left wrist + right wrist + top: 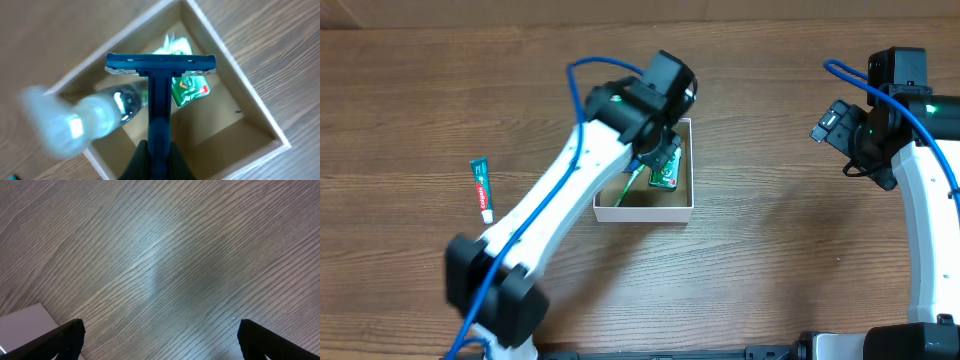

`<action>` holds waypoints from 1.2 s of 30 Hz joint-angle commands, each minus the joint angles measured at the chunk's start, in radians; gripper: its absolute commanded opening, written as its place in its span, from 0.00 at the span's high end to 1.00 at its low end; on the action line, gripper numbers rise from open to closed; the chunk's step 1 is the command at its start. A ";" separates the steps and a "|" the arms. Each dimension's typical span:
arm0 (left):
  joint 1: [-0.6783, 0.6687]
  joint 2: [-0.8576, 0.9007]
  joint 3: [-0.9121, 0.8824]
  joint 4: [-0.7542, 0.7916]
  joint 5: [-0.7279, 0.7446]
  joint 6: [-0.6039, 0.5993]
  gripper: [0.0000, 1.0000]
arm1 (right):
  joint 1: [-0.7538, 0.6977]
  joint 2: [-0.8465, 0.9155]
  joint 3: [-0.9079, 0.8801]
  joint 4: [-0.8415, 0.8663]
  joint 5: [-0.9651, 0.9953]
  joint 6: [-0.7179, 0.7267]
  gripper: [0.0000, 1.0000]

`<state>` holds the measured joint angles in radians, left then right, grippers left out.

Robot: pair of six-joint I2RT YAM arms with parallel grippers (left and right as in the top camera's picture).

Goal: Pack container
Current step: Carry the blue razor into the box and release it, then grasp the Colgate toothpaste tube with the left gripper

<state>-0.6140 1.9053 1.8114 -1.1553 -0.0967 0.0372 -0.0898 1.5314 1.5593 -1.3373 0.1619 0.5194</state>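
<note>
The container (645,212) is a white-walled box with a brown inside at the table's middle. A green packet (666,177) and a thin green toothbrush (625,188) lie in it. My left gripper (658,150) hovers over the box, shut on a blue razor (160,62) whose head points down into the box (252,107). In the left wrist view the green packet (192,89) lies behind the razor head, and a blurred clear bottle (90,117) leans over the left wall. My right gripper (835,125) is open and empty (160,335) over bare wood at the right.
A toothpaste tube (481,188) lies on the table left of the box. A white flat corner (25,325) shows at the lower left of the right wrist view. The table is brown wood.
</note>
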 commanded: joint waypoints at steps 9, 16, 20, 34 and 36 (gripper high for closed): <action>0.005 0.161 -0.011 -0.086 0.053 0.013 0.56 | 0.000 -0.001 -0.002 -0.004 0.013 -0.003 0.00; 0.016 -0.062 0.092 -0.158 -0.027 0.018 0.18 | 0.000 -0.001 -0.002 -0.005 0.013 -0.003 0.00; 0.092 -0.209 0.100 -0.153 -0.097 -0.051 0.00 | 0.000 -0.001 -0.002 -0.009 0.013 -0.003 0.00; 0.812 -0.233 -0.222 -0.085 0.055 -0.331 0.00 | 0.000 -0.001 -0.002 -0.008 0.013 -0.003 0.00; 0.851 -0.222 -0.305 -0.034 0.065 -0.330 0.00 | 0.000 -0.001 -0.002 -0.008 0.013 -0.003 0.00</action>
<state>0.1581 1.6642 1.6485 -1.2438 -0.1051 -0.2401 -0.0898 1.5314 1.5589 -1.3472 0.1612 0.5194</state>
